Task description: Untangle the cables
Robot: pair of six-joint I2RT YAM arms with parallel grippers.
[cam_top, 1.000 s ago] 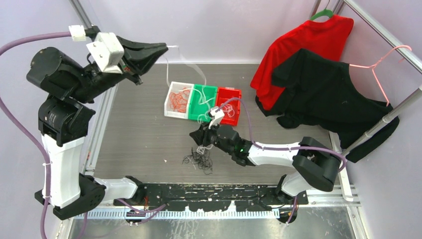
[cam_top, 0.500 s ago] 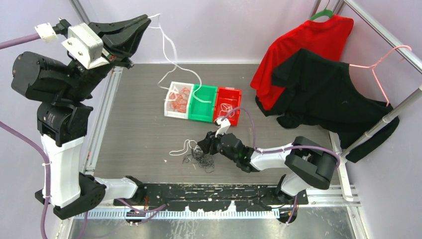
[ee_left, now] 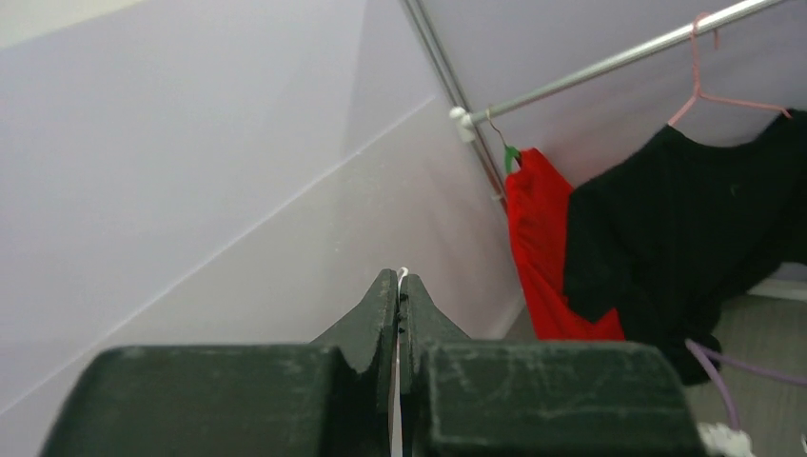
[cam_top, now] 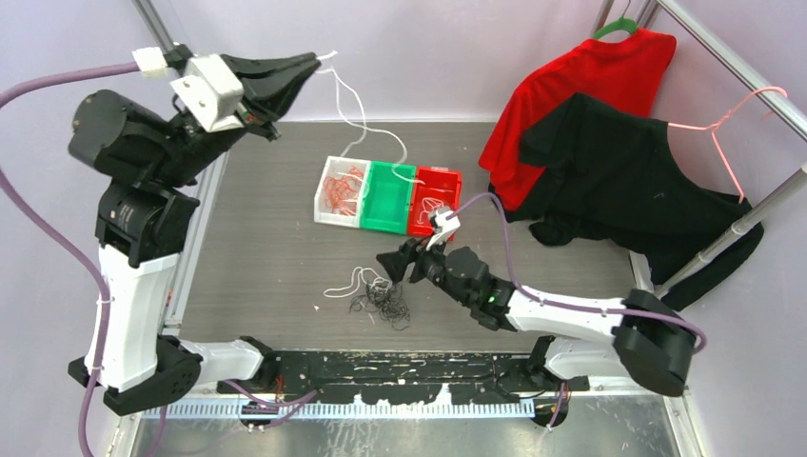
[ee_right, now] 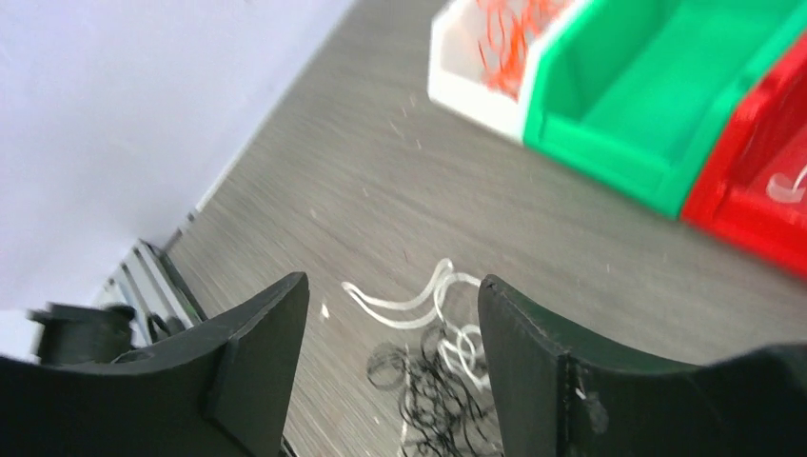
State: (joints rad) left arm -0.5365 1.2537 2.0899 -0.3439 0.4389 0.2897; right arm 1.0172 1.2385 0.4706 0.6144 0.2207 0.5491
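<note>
**Cables – appearance and location.** The cables are thin, curly strands in three colours. A black clump lies on the grey table at lower centre of the top view, its loops loosely tangled together. A loose white strand lies flat at the clump's upper-left edge, touching it; the right wrist view shows this strand doubled into a narrow loop. Orange strands fill the white bin. A few pale strands lie in the red bin. The green bin stands between the two, all three touching in a row at centre frame.

**Left gripper.** The left gripper is raised at the upper left of the top view, well above the table. Its jaws are clenched on a long white strand – the left wrist view shows the strand's tip protruding between the closed fingertips. From there the strand hangs down in a slack curve toward the bins; its lower end reaches the green and red bins.

**Right gripper.** The right gripper is low at centre frame, just right of the black clump. Its jaws are spread wide and released – nothing lies between them. The clump and the loose white strand appear in the gap, on the table beyond the fingertips.
</note>
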